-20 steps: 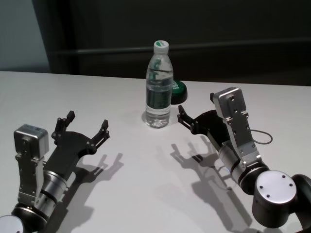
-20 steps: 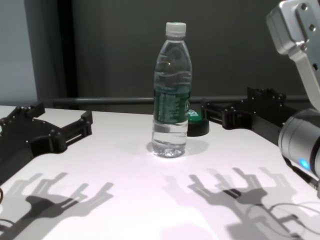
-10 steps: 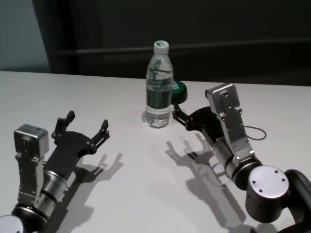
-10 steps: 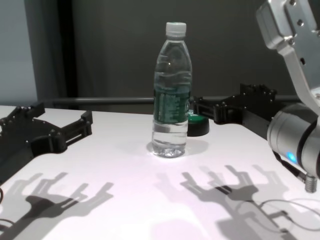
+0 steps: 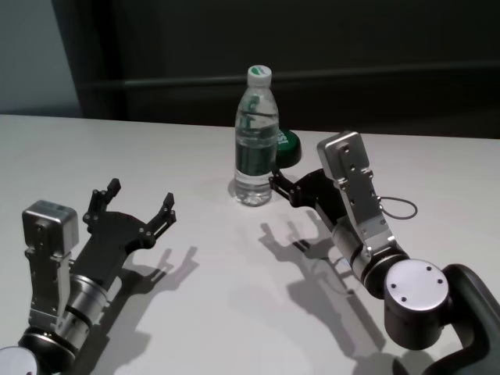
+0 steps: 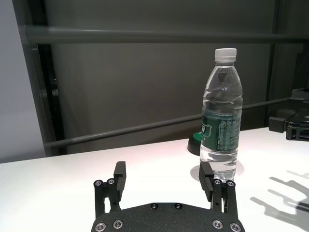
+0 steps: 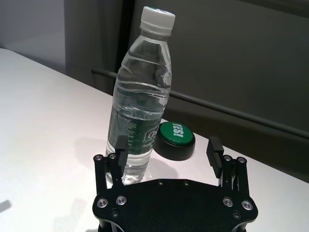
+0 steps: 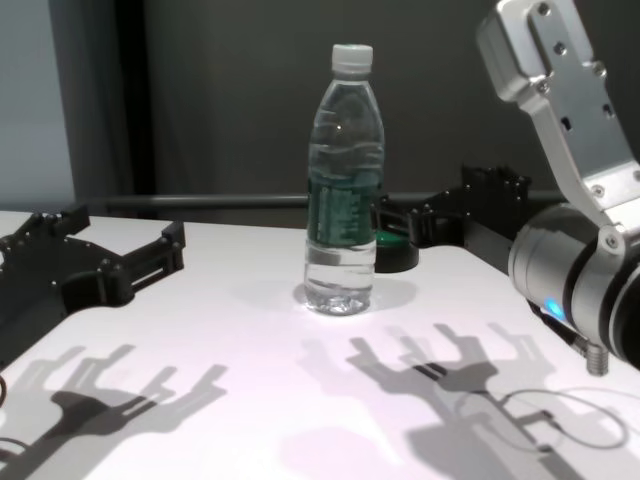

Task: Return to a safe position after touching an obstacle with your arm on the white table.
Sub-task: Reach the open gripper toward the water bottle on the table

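Right gripper, fingers spread, sits right beside the upright bottle mid white table, so I'd nudge gently then retreat slowly; left gripper is parked open, well clear.

A robotics test lab is suggested by a bare white table set against dark wall panels crossed by a grey horizontal rail, with a lone water bottle and a green-topped puck staged as props.
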